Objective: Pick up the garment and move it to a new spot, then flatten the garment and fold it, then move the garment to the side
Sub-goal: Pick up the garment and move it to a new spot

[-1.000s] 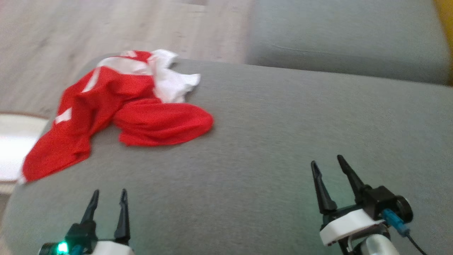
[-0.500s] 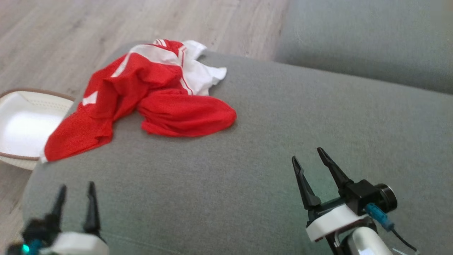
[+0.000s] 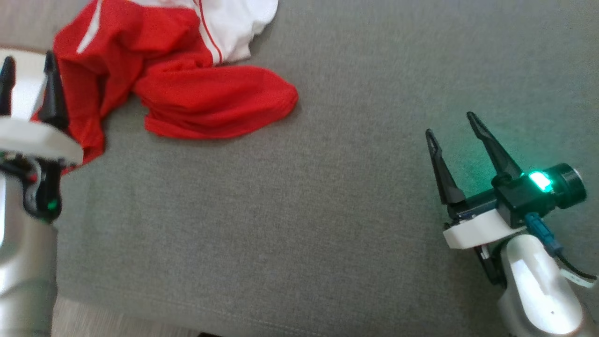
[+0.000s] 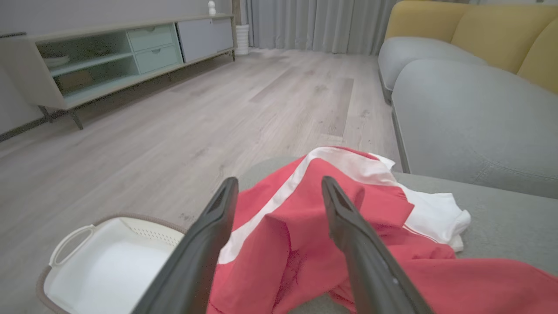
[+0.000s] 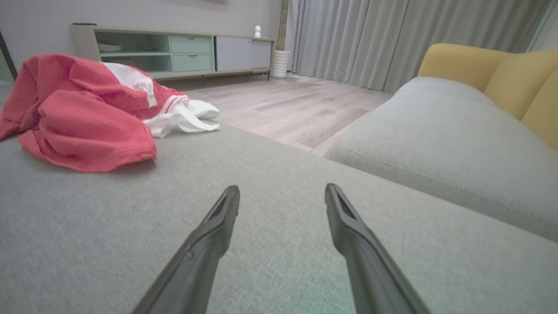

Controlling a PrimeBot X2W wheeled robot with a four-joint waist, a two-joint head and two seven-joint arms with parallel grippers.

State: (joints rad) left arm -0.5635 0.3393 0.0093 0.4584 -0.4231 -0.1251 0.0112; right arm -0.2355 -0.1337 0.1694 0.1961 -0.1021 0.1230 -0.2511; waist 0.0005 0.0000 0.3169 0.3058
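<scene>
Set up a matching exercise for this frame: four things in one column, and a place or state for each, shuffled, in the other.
Things
1. garment
2. left tool
3. right tool
4. basket

Place or state
A. open, over bare grey cushion, well away from the cloth
B. crumpled, red and white, at the cushion's left end
C. white, down on the wood floor beside the cushion
D. open, pointing at the red cloth close by

Pairs: 1-B, 2-D, 3-A, 4-C
</scene>
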